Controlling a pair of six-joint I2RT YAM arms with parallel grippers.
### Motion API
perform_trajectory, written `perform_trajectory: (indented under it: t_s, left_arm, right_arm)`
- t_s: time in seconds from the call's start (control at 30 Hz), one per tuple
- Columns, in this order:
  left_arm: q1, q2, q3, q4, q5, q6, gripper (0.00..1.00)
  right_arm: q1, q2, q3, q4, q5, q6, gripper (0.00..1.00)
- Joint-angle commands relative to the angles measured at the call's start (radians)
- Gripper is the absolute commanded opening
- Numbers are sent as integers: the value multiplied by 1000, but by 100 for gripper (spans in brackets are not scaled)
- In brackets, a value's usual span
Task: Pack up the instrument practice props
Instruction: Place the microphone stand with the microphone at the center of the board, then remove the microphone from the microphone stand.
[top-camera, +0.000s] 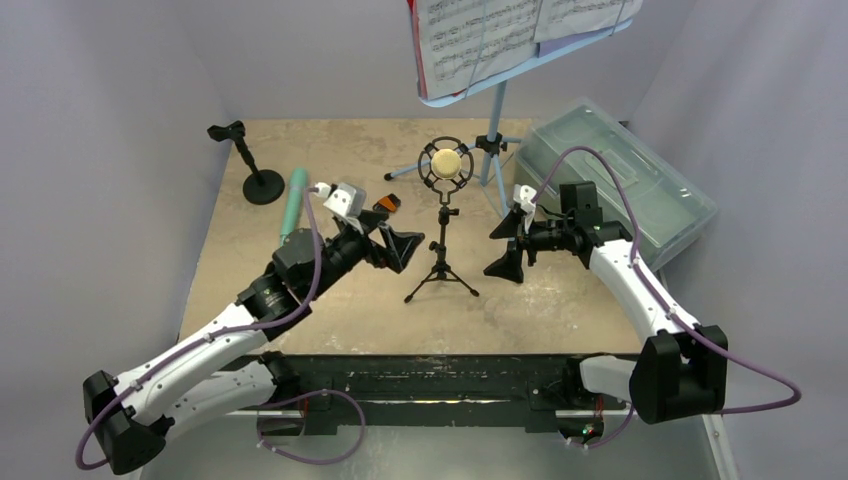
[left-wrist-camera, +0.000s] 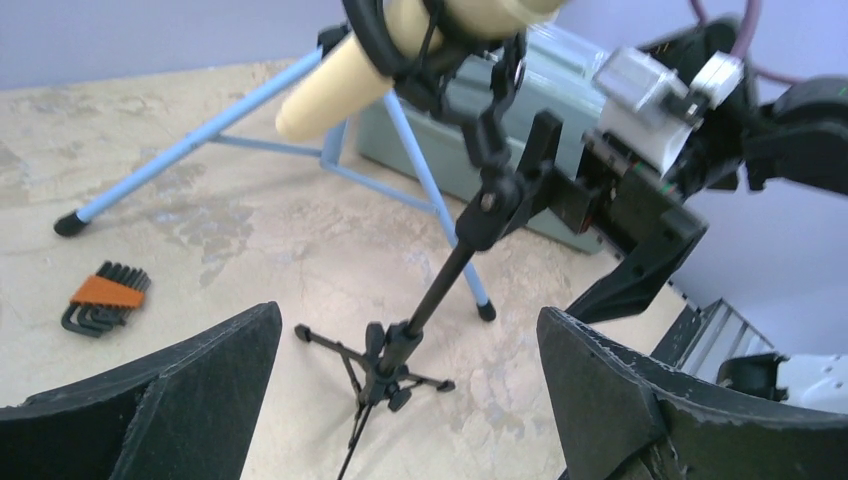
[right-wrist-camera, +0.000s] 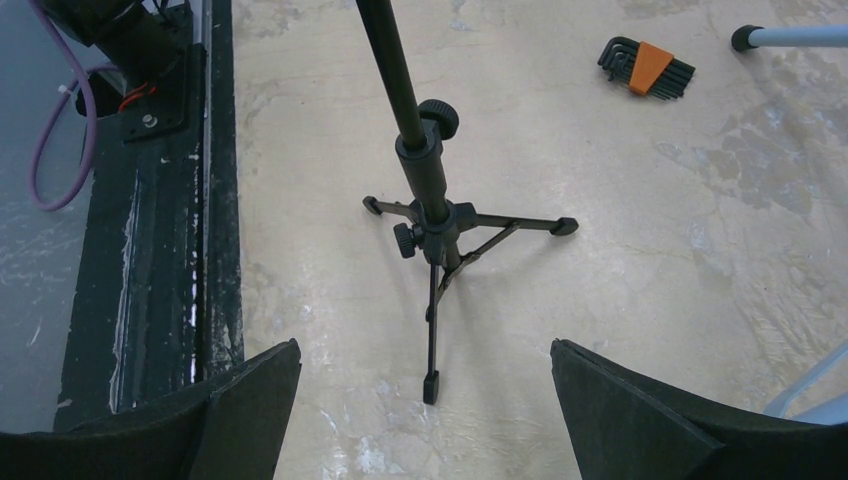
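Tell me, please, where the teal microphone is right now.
In the top view, the teal microphone lies left of centre, between the round-base pole and the left arm.

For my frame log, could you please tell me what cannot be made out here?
Music sheets, top external: cut off by the upper edge; count unclear.
Teal microphone, top external: lower end hidden behind the left arm.
Beige microphone, left wrist: upper end cut off by the top edge.
Box, top external: contents blurred by translucent lid.
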Motion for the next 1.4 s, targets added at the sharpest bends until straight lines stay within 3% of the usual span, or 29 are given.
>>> perform_trajectory:
  t_s: [0.0,0.27,0.5,0.7,1.37]
  left_arm:
    - [-3,18,163,-158,-52,-25,100]
    - [-3,44,308,-272,-58,69,99]
    - [-3,80,420,-294,67,277,98]
    - [-3,78,403,-216,166,534,98]
    - [-3,178,386,17,160,755,100]
  right_arm:
    - [-2,3,36,-6,6,-18,99]
    - [-2,7,36,-7,8,-20,99]
    - [-2,12,36,-8,9,-21,99]
    - [-2,12,36,-7,13,-21,99]
    - [-2,18,36,-12,15,-29,99]
